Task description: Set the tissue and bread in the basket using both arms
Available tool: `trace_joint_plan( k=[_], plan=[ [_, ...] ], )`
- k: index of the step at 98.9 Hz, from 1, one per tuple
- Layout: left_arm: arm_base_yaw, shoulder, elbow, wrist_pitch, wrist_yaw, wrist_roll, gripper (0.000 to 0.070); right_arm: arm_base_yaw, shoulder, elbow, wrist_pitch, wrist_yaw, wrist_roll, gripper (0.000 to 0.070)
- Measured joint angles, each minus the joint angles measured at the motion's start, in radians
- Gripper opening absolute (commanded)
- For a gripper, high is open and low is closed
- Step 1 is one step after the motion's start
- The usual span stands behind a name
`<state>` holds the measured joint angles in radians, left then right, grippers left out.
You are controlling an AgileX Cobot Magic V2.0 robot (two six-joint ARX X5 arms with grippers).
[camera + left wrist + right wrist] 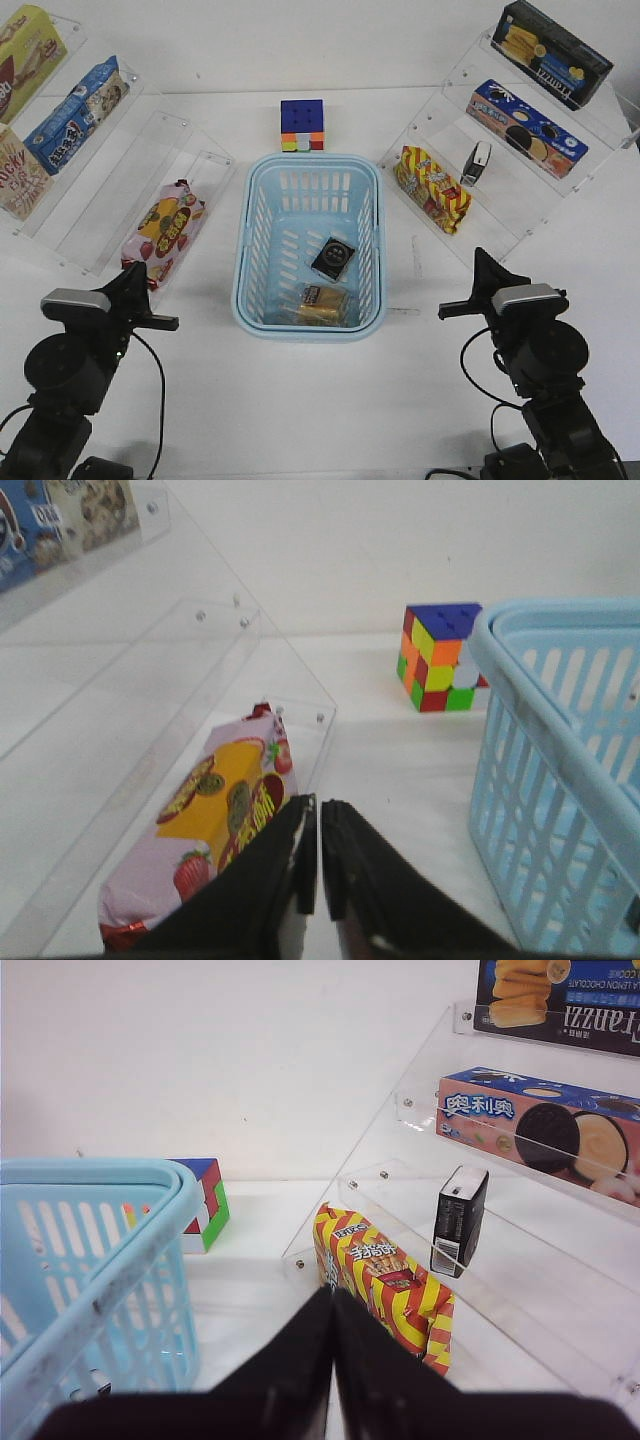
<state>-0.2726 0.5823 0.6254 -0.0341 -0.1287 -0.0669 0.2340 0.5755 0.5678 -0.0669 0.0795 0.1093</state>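
Black tissue [332,258], bread [322,303]: front view only.

The basket [309,175] sits mid-counter [310,410], holding the tissue [333,258] with the bread [322,304] just nearer. A cube [302,125] stands behind it. Shelves [110,190] flank both sides.

Slotted plastic basket [372,215], clear-wrapped bread [322,305]
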Motion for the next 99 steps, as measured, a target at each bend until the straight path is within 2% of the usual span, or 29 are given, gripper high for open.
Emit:
trace_joint_plan(
  k=[13, 23, 39, 54, 60, 61, 68, 99],
  plan=[
    [0.076, -0.113, -0.153, 0.158, 0.012, 0.0, 0.0001, 0.0, 0.0, 0.0, 0.0, 0.0, 0.0, 0.0],
    [0.14, -0.222, -0.31, 0.204, 0.064, 0.0, 0.0001, 0.0, 0.0, 0.0, 0.0, 0.0, 0.0, 0.0],
    [0.205, -0.366, -0.494, 0.19, 0.079, 0.0, 0.0001, 0.0, 0.0, 0.0, 0.0, 0.0, 0.0, 0.0],
    [0.211, -0.489, -0.588, 0.187, 0.1, 0.0, 0.0001, 0.0, 0.0, 0.0, 0.0, 0.0, 0.0, 0.0],
    [0.211, -0.523, -0.591, 0.147, 0.106, 0.0, 0.0001, 0.0, 0.0, 0.0, 0.0, 0.0, 0.0, 0.0],
    [0.212, -0.578, -0.591, 0.062, 0.109, 0.001, 0.0001, 0.0, 0.0, 0.0, 0.0, 0.0, 0.0, 0.0],
    [0.212, -0.576, -0.592, 0.023, 0.109, 0.006, 0.0001, 0.0, -0.001, 0.0, 0.002, 0.0, 0.0, 0.0],
    [0.212, -0.577, -0.591, 0.025, 0.109, 0.021, 0.0001, 0.0, -0.001, 0.0, 0.004, 0.0, 0.0, 0.0]
  ],
)
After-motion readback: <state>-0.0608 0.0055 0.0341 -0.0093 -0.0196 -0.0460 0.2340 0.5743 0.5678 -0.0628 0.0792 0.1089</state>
